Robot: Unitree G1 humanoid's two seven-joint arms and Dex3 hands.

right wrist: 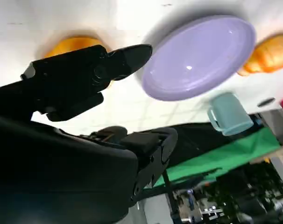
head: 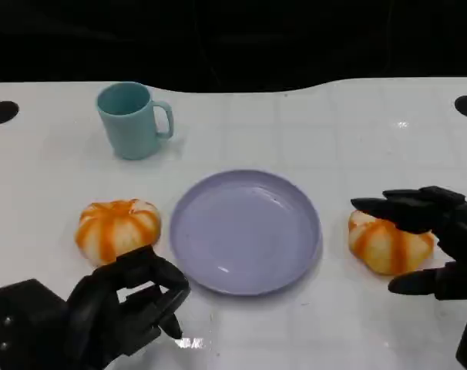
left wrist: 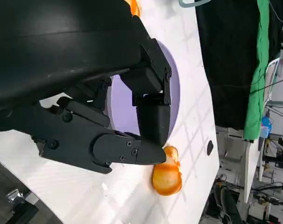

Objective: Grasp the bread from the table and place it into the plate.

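Two orange-striped bread rolls lie on the white table, one on each side of the empty lilac plate [head: 245,231]. The right bread [head: 388,245] sits under my right hand [head: 438,239], whose fingers spread over its top while the thumb hangs at its near side; I cannot tell if they touch it. The right wrist view shows that bread [right wrist: 74,44] behind the outstretched fingers [right wrist: 99,70], with the plate [right wrist: 202,56] beyond. The left bread [head: 116,229] lies just ahead of my left hand [head: 122,308], whose fingers are curled in with nothing in them.
A teal mug [head: 133,119] stands at the back left, behind the left bread. Black round marks [head: 1,112] sit at the table's far corners. In the left wrist view the plate [left wrist: 122,109] and the right bread [left wrist: 167,176] lie past my fingers.
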